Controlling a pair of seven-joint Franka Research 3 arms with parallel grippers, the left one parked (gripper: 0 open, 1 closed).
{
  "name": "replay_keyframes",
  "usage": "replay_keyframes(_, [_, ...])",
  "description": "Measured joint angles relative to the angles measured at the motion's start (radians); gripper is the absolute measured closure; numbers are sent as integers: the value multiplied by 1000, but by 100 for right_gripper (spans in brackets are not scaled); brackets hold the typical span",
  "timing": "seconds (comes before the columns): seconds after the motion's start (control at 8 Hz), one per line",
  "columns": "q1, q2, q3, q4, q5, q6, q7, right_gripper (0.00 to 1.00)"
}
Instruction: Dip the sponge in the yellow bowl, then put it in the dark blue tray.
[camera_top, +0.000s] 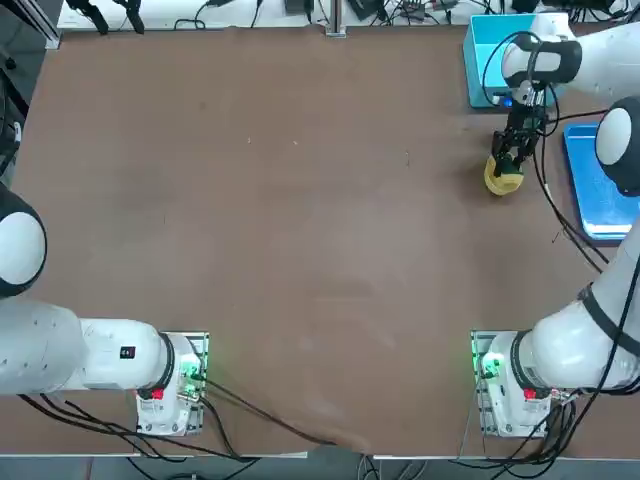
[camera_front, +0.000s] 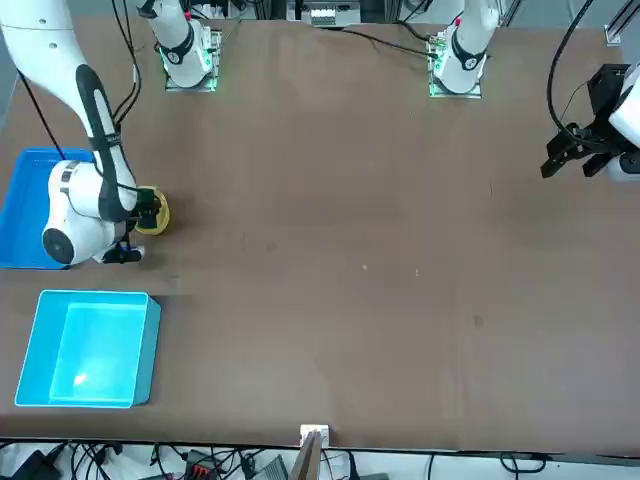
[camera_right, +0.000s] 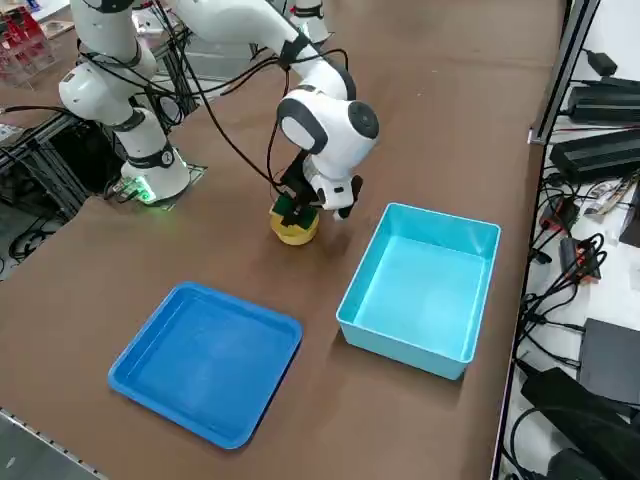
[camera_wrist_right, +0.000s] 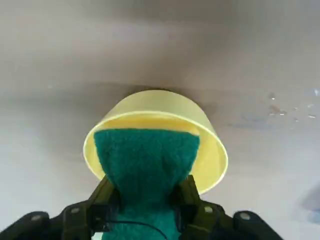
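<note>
Across the bench (camera_top: 270, 250), the job is reaching roughly its midpoint, by my judgement: the dipping step is happening and the delivery is remaining to be done. The deep cyan box (camera_right: 420, 285) is lying at 12 o'clock from the bowl in the top view and is playing no part in the task. The dark blue tray (camera_right: 205, 362) is sitting near 3 o'clock from the bowl in that same view, holding nothing, so the final placing is waiting. The right hand (camera_wrist_right: 148, 192) is pinching the sponge between its two fingers, directly over the yellow bowl (camera_right: 293, 234), which is resting on the bench. The sponge (camera_wrist_right: 145, 155) is showing its green face and is reaching with its far end into the bowl's mouth; whether it is touching the bottom or getting wet, I cannot tell. Finishing the dip, lifting clear, carrying it over and releasing it in the tray are seemingly remaining
</note>
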Motion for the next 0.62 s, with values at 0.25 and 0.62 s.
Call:
replay_keyframes(0.25, [0, -15, 0, 17, 0, -36, 0, 41])
replay_keyframes(0.62, [-2, -86, -3, 24, 0, -74, 0, 41])
